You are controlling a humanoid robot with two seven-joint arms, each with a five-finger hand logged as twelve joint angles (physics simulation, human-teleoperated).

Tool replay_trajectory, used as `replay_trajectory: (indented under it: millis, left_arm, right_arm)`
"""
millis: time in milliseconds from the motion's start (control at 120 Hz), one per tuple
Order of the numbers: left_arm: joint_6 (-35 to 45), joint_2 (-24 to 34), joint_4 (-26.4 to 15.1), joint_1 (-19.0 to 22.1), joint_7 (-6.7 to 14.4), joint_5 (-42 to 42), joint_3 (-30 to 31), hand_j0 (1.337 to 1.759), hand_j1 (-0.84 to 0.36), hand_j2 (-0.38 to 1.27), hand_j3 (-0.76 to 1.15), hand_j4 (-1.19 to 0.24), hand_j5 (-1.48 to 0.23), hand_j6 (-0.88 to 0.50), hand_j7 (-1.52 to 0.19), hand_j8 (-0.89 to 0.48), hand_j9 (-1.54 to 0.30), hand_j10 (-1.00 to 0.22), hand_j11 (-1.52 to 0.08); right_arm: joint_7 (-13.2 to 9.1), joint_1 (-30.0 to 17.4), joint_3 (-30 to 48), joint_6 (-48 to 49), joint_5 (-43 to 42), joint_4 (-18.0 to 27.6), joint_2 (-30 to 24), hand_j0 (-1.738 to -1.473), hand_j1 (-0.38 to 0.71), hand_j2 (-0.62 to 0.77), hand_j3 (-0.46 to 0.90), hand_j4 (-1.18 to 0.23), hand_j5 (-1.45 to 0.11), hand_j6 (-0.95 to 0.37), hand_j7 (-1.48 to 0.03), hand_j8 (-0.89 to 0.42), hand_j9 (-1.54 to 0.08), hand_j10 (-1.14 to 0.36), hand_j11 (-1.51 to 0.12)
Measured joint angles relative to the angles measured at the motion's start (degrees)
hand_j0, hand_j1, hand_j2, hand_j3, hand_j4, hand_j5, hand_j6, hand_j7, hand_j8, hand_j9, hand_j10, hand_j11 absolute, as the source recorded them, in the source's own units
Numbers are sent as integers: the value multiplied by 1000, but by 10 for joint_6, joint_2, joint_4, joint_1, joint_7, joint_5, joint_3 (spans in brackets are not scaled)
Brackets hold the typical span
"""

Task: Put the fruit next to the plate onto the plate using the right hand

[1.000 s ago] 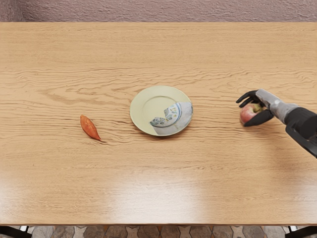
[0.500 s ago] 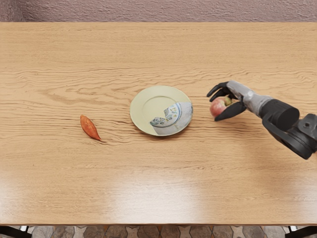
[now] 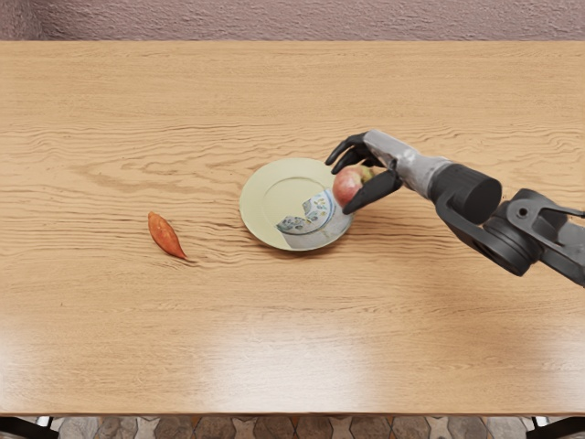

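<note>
A red-and-yellow apple (image 3: 348, 185) is held in my right hand (image 3: 358, 172), whose dark fingers are curled around it. Hand and apple hover at the right rim of the pale green plate (image 3: 274, 192), which has a patterned patch on its lower right. The right arm (image 3: 498, 224) reaches in from the right edge. Whether the apple touches the plate I cannot tell. The left arm does not show.
An orange, pointed sweet potato (image 3: 165, 235) lies on the wooden table (image 3: 292, 329) left of the plate. The table's far edge meets a rough wall at the top.
My right hand has carried the apple leftward from the table's right side to the plate's right rim, with the arm stretching further into view.
</note>
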Motion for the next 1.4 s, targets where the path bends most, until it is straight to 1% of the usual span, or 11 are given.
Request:
replay_trajectory:
  millis: [208, 442, 675, 1000, 1192, 1225, 1250, 1333, 1400]
  left_arm:
    - [0, 0, 0, 0, 0, 0, 0, 1658, 349, 0, 0, 0, 0, 0, 0, 0, 0, 0, 0]
    - [0, 0, 0, 0, 0, 0, 0, 1658, 349, 0, 0, 0, 0, 0, 0, 0, 0, 0, 0]
    - [0, 0, 0, 0, 0, 0, 0, 1658, 349, 0, 0, 0, 0, 0, 0, 0, 0, 0, 0]
    - [0, 0, 0, 0, 0, 0, 0, 1658, 349, 0, 0, 0, 0, 0, 0, 0, 0, 0, 0]
    - [0, 0, 0, 0, 0, 0, 0, 1658, 349, 0, 0, 0, 0, 0, 0, 0, 0, 0, 0]
    - [0, 0, 0, 0, 0, 0, 0, 1658, 349, 0, 0, 0, 0, 0, 0, 0, 0, 0, 0]
    - [0, 0, 0, 0, 0, 0, 0, 1658, 349, 0, 0, 0, 0, 0, 0, 0, 0, 0, 0]
    - [0, 0, 0, 0, 0, 0, 0, 1658, 349, 0, 0, 0, 0, 0, 0, 0, 0, 0, 0]
    - [0, 0, 0, 0, 0, 0, 0, 1658, 349, 0, 0, 0, 0, 0, 0, 0, 0, 0, 0]
  right_arm:
    - [-1, 9, 0, 0, 1, 0, 40, -1657, 195, 353, 0, -575, -802, -592, -773, -404, -783, -375, -762]
    - [-4, 5, -7, -1, 0, -2, 64, -1656, 171, 184, 0, -586, -813, -602, -786, -361, -797, -329, -792]
    - [-4, 1, -18, -3, -1, -4, 76, -1654, 160, 125, 0, -603, -828, -605, -804, -344, -819, -305, -815]
    - [-4, 1, -21, -6, -4, -59, 121, -1653, 157, 100, 0, -611, -829, -601, -809, -338, -821, -299, -817]
    - [-4, 1, -26, -6, -5, -80, 142, -1653, 158, 93, 0, -602, -816, -598, -797, -337, -809, -298, -804]
    - [-4, 1, -26, -7, -5, -82, 143, -1654, 154, 87, 0, -584, -792, -584, -774, -343, -786, -302, -780]
    - [-4, 1, -25, -8, -5, -83, 144, -1654, 135, 70, 0, -549, -744, -549, -727, -337, -738, -300, -733]
    - [-4, 1, -17, -11, -4, -88, 143, -1655, 1, 42, 0, -389, -526, -389, -515, -249, -522, -224, -519]
    - [-3, 1, -10, -10, -2, -89, 135, -1656, -87, 29, 0, -289, -390, -289, -382, -188, -387, -170, -385]
